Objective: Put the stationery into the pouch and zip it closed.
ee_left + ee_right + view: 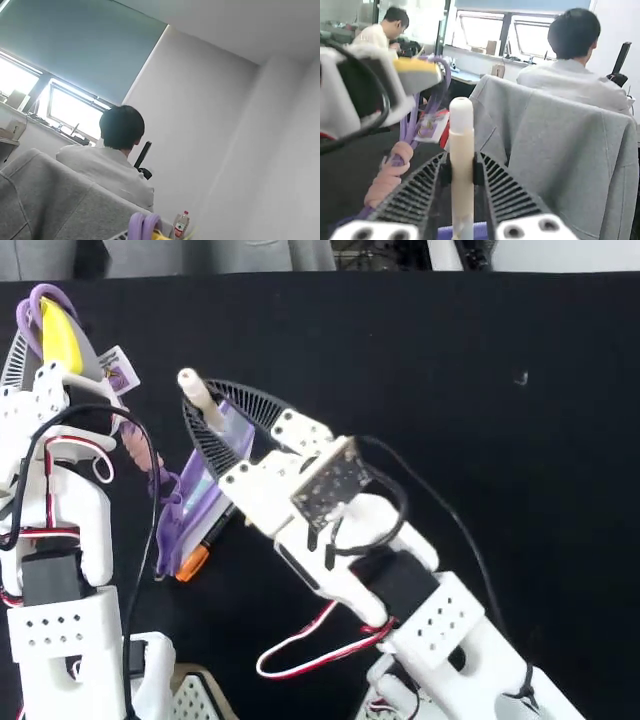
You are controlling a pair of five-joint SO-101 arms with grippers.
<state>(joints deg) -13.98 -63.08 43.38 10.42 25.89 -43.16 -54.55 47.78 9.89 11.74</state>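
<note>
A purple pouch [185, 502] lies tilted on the black table, with an orange-tipped marker [192, 560] at its lower end. My right gripper [213, 420] is just above the pouch's far end, shut on a cream-coloured pen [197, 390] that stands upright between its black ribbed fingers [495, 182]. My left gripper [55, 328], with a yellow finger, is raised at the far left, shut on the pouch's purple strap [40, 302]. That strap [142, 227] loops past the camera. A pink charm [140, 452] and a paper tag [118, 370] hang from it.
The black table [480, 390] stretches open to the right of the arms. A grey garment [560, 150] hangs over a chair beyond the table's far edge. White arm bases [190, 695] stand at the near edge.
</note>
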